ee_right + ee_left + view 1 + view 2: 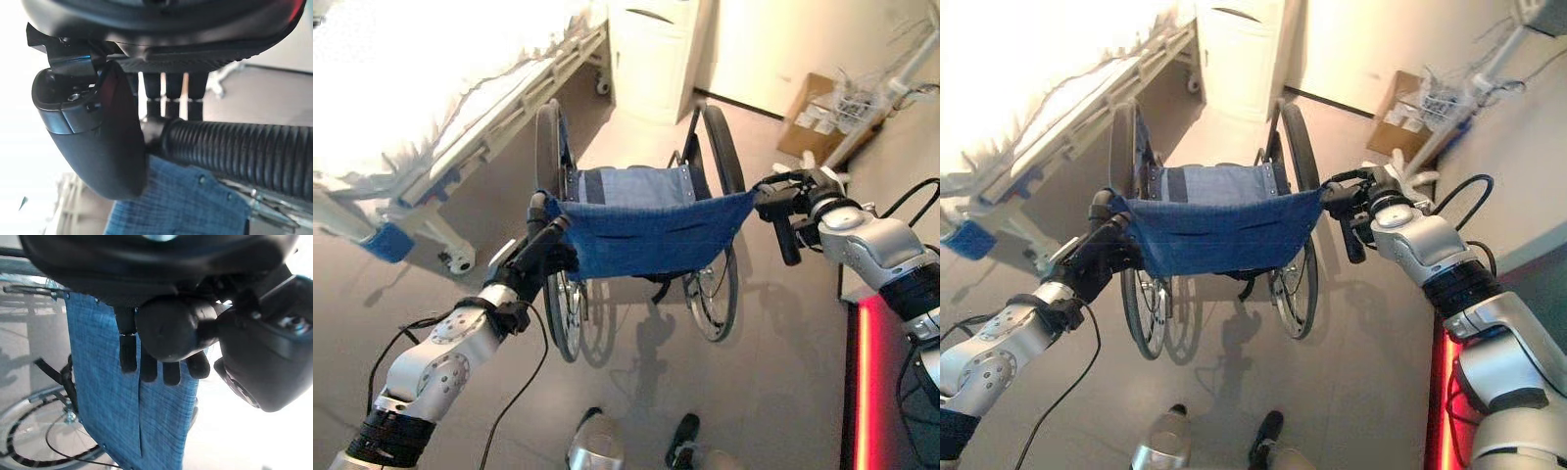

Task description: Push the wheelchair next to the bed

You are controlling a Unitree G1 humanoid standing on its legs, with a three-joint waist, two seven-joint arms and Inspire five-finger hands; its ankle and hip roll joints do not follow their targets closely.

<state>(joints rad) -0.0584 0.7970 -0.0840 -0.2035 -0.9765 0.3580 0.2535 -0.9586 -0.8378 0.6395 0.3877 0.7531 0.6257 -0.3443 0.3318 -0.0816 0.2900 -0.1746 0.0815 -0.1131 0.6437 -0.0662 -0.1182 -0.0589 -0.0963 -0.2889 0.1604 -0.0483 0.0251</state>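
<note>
Blue cloth forms the back of the wheelchair (pixel 646 230), which stands just beside the bed (pixel 431 88), near a white cabinet (pixel 651 54). Its push handles are clasped by curled fingers of the left hand (pixel 543 253) and right hand (pixel 788 196).

White cabinet (pixel 651 54); cardboard box (pixel 815 122) beyond.

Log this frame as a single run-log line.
left hand: shut on left push handle | right hand: shut on right push handle | wheelchair: beside bed, facing cabinet
</note>
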